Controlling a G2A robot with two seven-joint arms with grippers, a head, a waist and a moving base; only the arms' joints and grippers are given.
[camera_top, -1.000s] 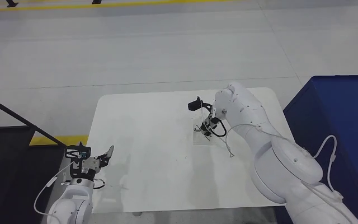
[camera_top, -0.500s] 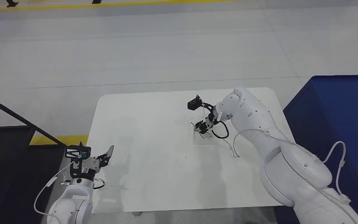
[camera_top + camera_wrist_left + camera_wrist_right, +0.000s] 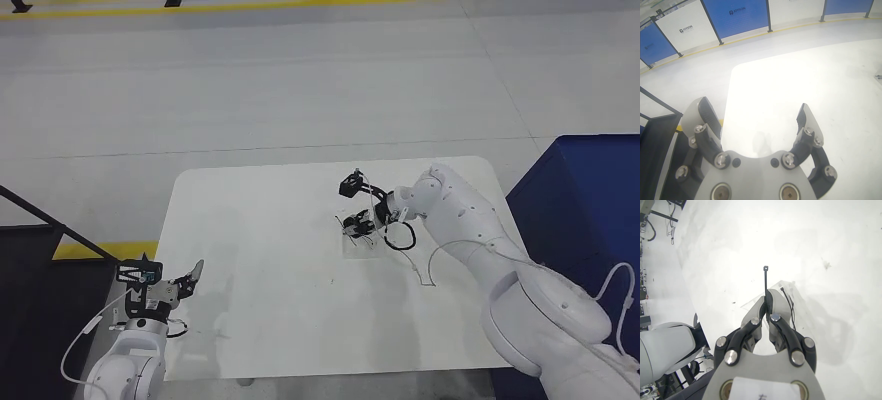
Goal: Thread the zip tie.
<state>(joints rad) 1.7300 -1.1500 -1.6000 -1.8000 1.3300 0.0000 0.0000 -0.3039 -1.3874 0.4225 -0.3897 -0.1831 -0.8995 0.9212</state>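
My right gripper (image 3: 766,295) has its pads pinched flat on the black zip tie (image 3: 765,281). The strap runs straight out past my fingertips, with the square head at its far end. My guess is it's light, thin, springy, slick nylon that will bow if held far back, so grip the tail close to its tip for aiming. Spare ties (image 3: 790,306) lie just beside my finger. My left gripper (image 3: 755,115) is spread wide, empty, well apart.
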